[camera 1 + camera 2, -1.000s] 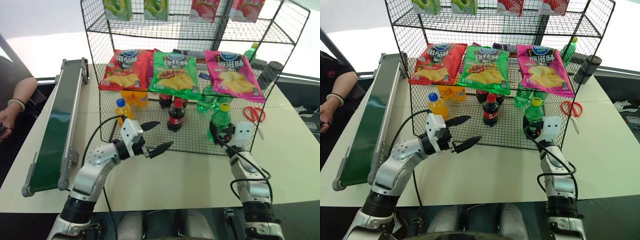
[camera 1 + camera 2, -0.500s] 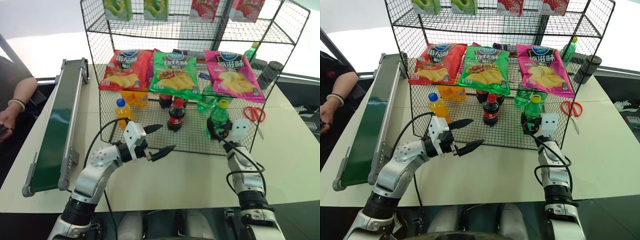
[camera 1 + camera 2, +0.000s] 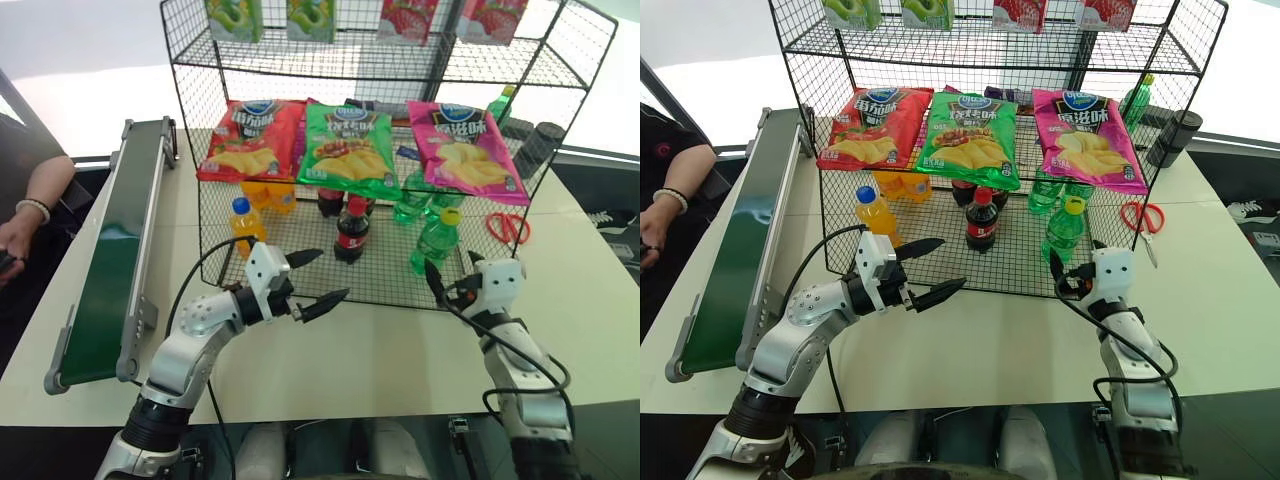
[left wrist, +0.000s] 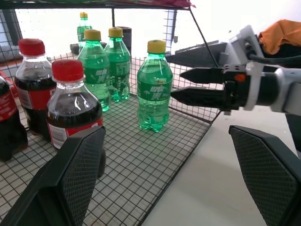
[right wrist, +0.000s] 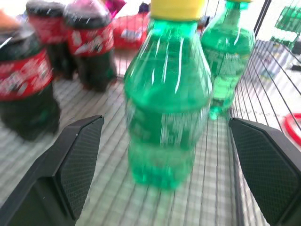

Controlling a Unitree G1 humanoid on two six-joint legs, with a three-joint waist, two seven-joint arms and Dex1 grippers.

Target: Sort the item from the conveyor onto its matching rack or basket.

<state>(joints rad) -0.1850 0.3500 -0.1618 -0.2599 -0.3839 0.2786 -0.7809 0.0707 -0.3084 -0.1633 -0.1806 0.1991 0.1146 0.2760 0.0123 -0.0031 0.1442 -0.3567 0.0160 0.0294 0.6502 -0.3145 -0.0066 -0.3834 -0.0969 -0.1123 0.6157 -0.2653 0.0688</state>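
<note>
The item, a clear-green soda bottle (image 3: 432, 243) with a yellow cap, stands upright on the bottom tier of the black wire rack (image 3: 385, 275), at its front right. My right gripper (image 3: 450, 268) is open just in front of the bottle, level, touching nothing. The right wrist view has the bottle (image 5: 169, 99) straight ahead between the spread fingers (image 5: 70, 165). Seen from the left wrist, the right gripper (image 4: 177, 84) sits a short gap from the bottle (image 4: 154, 89). My left gripper (image 3: 333, 275) hangs open and empty before the rack's middle. The dark green conveyor (image 3: 115, 260) runs along the table's left side.
Cola bottles (image 3: 351, 230) and an orange drink bottle (image 3: 244, 222) stand on the same tier, with more green bottles (image 3: 415, 200) behind the item. Snack bags (image 3: 350, 148) hang on the rack's front. Red scissors (image 3: 510, 227) lie right of the rack. A person's arm (image 3: 30, 200) is at far left.
My right gripper has opened off the green bottle and drawn back toward me. The bottle stays standing on the rack's bottom tier. The left arm has not moved.
</note>
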